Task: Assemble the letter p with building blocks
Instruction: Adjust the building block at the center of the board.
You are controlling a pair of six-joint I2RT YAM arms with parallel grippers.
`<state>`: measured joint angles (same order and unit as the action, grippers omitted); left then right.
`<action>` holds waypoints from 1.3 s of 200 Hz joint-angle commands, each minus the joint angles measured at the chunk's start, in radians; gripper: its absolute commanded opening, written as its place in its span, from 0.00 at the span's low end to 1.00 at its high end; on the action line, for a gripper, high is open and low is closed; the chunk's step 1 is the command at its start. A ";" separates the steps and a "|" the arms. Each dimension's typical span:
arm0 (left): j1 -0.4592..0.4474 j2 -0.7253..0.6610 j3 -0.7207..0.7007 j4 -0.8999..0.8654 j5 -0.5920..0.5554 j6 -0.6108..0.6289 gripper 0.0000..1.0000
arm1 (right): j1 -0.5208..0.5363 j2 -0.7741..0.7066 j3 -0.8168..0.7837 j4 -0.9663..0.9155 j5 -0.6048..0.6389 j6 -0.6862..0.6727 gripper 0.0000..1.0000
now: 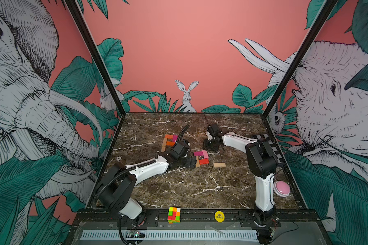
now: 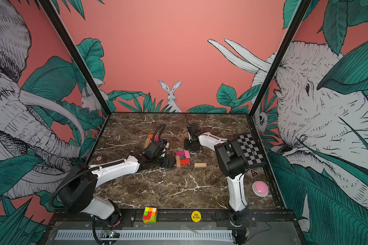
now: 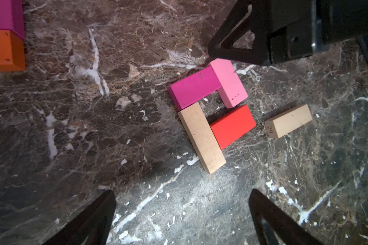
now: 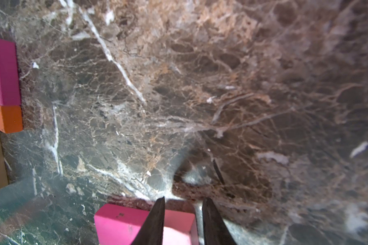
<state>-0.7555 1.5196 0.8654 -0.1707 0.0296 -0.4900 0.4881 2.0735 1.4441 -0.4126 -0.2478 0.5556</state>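
1. Plainly, the half-built letter lies mid-table: a magenta block, a pink block, a red block and a tan block form a closed loop, and a loose tan block lies near the red one, apart from it
2. The right gripper hangs at the pink block with its fingers drawn near together and a slim gap between them, grasping nothing I can see; a push from here could slide the pink block off the magenta one's end and break the loop
3. The left gripper is spread wide and empty, just beside the tan block; a careless advance could knock that stem askew, and the two grippers look near enough to bump
4. Only the right wrist view shows one finger over the pink block's top and the other past its edge
5. Only the left wrist view shows the loop's joints and the number stamped on the loose tan block; the top views show a second cluster of blocks further back, partly behind the left arm
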 commanded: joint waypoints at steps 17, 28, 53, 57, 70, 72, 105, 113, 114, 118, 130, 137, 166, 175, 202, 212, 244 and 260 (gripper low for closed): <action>0.003 0.009 0.018 0.025 0.008 -0.016 0.99 | -0.005 0.001 -0.027 -0.007 0.010 0.013 0.31; 0.004 0.013 0.018 0.027 0.008 -0.018 0.99 | -0.004 0.002 -0.027 -0.005 0.008 0.013 0.31; 0.003 0.023 0.024 0.037 0.010 -0.022 0.99 | -0.006 0.003 -0.030 -0.005 0.006 0.015 0.31; 0.004 0.025 0.024 0.039 0.009 -0.022 0.99 | -0.005 0.002 -0.030 -0.005 0.006 0.015 0.31; 0.004 0.032 0.025 0.044 0.010 -0.024 0.99 | -0.005 0.000 -0.031 -0.005 0.007 0.016 0.31; 0.003 0.033 0.026 0.045 0.011 -0.024 0.99 | -0.005 -0.001 -0.031 -0.006 0.008 0.017 0.31; 0.002 0.052 0.037 0.057 0.024 -0.032 0.99 | -0.004 -0.002 -0.034 -0.006 0.011 0.020 0.31; 0.003 0.056 0.039 0.060 0.026 -0.033 0.99 | -0.005 -0.001 -0.036 -0.006 0.012 0.020 0.31; 0.004 0.057 0.039 0.059 0.026 -0.034 0.99 | -0.005 -0.002 -0.037 -0.006 0.012 0.020 0.31; 0.002 0.059 0.041 0.061 0.027 -0.034 0.99 | -0.005 -0.003 -0.039 -0.006 0.013 0.021 0.31; 0.004 0.064 0.044 0.066 0.029 -0.036 0.99 | -0.005 -0.006 -0.042 -0.003 0.017 0.021 0.31; 0.002 0.068 0.048 0.068 0.031 -0.037 0.99 | -0.005 -0.006 -0.042 -0.004 0.016 0.023 0.31; 0.002 0.077 0.056 0.065 0.033 -0.036 0.99 | -0.005 -0.008 -0.050 -0.001 0.021 0.026 0.31; 0.004 0.077 0.057 0.066 0.033 -0.036 0.99 | -0.004 -0.007 -0.050 0.001 0.020 0.024 0.31; 0.003 0.077 0.058 0.060 0.029 -0.035 0.99 | -0.006 -0.010 -0.051 -0.006 0.028 0.025 0.31; 0.004 0.076 0.057 0.060 0.028 -0.035 0.99 | -0.006 -0.012 -0.054 -0.004 0.028 0.025 0.31; 0.002 0.077 0.057 0.060 0.028 -0.038 0.99 | -0.006 -0.016 -0.064 -0.001 0.031 0.029 0.31; 0.003 0.079 0.057 0.061 0.032 -0.038 0.99 | -0.005 -0.018 -0.064 -0.004 0.030 0.029 0.31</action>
<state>-0.7555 1.5955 0.9009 -0.1192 0.0563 -0.5137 0.4881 2.0575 1.4082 -0.3687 -0.2432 0.5762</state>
